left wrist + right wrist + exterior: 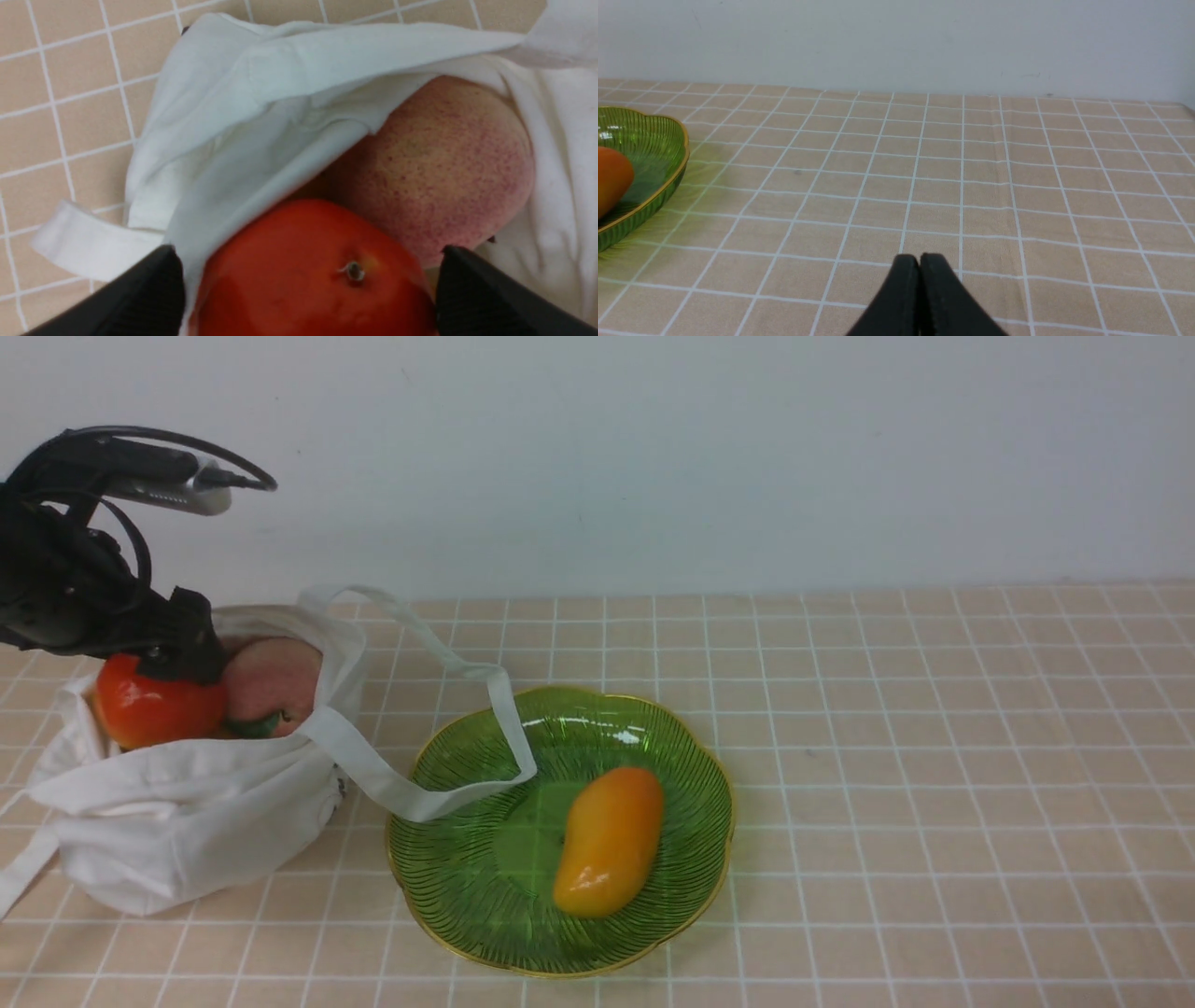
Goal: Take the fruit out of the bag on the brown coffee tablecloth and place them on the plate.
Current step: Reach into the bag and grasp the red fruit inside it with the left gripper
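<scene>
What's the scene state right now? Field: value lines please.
plate: one fruit on it, the mango; bag strap drapes over its rim
bag: left of plate, pomegranate and peach in its mouth
left tool: straddles pomegranate, grip unclear
right tool: shut, empty, above tablecloth
</scene>
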Tool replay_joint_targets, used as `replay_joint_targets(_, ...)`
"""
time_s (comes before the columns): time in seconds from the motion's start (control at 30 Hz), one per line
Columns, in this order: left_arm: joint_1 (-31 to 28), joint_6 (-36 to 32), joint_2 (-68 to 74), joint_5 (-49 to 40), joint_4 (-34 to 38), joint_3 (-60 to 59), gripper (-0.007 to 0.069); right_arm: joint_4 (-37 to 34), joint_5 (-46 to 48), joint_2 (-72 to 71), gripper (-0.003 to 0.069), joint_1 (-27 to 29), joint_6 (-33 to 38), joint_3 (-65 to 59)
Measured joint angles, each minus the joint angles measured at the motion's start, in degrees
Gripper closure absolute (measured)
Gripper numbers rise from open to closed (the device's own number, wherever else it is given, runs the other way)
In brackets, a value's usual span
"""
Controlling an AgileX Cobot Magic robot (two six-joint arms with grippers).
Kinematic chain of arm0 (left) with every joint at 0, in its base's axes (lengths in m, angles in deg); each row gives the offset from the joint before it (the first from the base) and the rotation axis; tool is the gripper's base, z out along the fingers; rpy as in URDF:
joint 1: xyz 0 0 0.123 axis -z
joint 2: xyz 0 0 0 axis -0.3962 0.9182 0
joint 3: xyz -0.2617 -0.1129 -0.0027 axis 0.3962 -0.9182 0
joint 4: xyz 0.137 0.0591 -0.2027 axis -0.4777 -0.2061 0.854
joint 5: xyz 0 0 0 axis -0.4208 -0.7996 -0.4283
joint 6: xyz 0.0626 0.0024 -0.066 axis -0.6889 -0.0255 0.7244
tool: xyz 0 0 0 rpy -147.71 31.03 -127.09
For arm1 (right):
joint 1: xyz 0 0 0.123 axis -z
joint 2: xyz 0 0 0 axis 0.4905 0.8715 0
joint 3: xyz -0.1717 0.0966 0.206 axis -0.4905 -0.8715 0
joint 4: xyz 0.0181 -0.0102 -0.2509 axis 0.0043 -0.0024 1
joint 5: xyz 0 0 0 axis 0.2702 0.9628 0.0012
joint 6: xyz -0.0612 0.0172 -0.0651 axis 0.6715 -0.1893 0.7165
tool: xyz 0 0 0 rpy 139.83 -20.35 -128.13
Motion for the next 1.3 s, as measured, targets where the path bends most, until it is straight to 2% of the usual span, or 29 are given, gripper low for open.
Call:
replay_joint_targets(0.17, 0.0, 0.3, 1.46, -2.44, -0.01, 0.25, -0.0057, 0.0, 0.0, 0.0, 0.0673, 0.0, 0.0, 0.0)
replay_joint_targets(0.27, 0.0, 0.6, 1.62, -2.97, -0.01, 0.25, -0.0031, 0.0, 0.0, 0.0, 0.0673, 0.0, 0.0, 0.0)
replay_joint_targets(0.43, 0.0, 3.18, 1.26, -3.31, -0.06, 0.42, 0.0284, 0.0, 0.0, 0.0, 0.0673, 0.0, 0.0, 0.0)
replay_joint_targets(0.47, 0.0, 3.49, 0.82, -3.97, -0.06, 0.42, 0.0442, 0.0, 0.0, 0.0, 0.0673, 0.0, 0.0, 0.0)
replay_joint_targets(0.5, 0.0, 3.49, 0.82, -4.09, -0.06, 0.42, 0.0442, 0.0, 0.0, 0.0, 0.0673, 0.0, 0.0, 0.0)
replay_joint_targets(0.57, 0.0, 3.83, -0.51, -4.98, -0.06, 0.42, 0.0583, 0.0, 0.0, 0.0, 0.0673, 0.0, 0.0, 0.0)
replay_joint_targets(0.67, 0.01, 3.88, -2.63, -6.07, -0.13, 0.61, 0.0622, 0.0, 0.0, 0.0, 0.0673, 0.0, 0.0, 0.0)
replay_joint_targets(0.87, 0.08, 3.82, -6.47, -8.58, 2.05, 1.39, 0.0631, 0.0, 0.0, 0.0, 0.0673, 0.0, 0.0, 0.0)
replay_joint_targets(1.03, 2.0, 2.61, -6.62, -13.81, 1.15, 1.39, 0.0564, 0.0, 0.0, 0.0, 0.0673, 0.0, 0.0, 0.0)
replay_joint_targets(1.13, 4.2, 3.96, -6.62, -15.7, -3.59, 1.39, 0.0426, 0.0, 0.0, 0.0, 0.0673, 0.0, 0.0, 0.0)
replay_joint_targets(1.2, 4.53, 7.04, -6.26, -15.93, -6.62, 1.39, 0.0321, 0.0, 0.0, 0.0, 0.0673, 0.0, 0.0, 0.0)
replay_joint_targets(1.23, 4.53, 7.38, -6.26, -15.93, -6.87, 1.39, 0.0311, 0.0, 0.0, 0.0, 0.0673, 0.0, 0.0, 0.0)
replay_joint_targets(1.3, 4.53, 11.29, -4.8, -16.13, -9.3, 1.39, 0.0205, 0.0, 0.0, 0.0, 0.0673, 0.0, 0.0, 0.0)
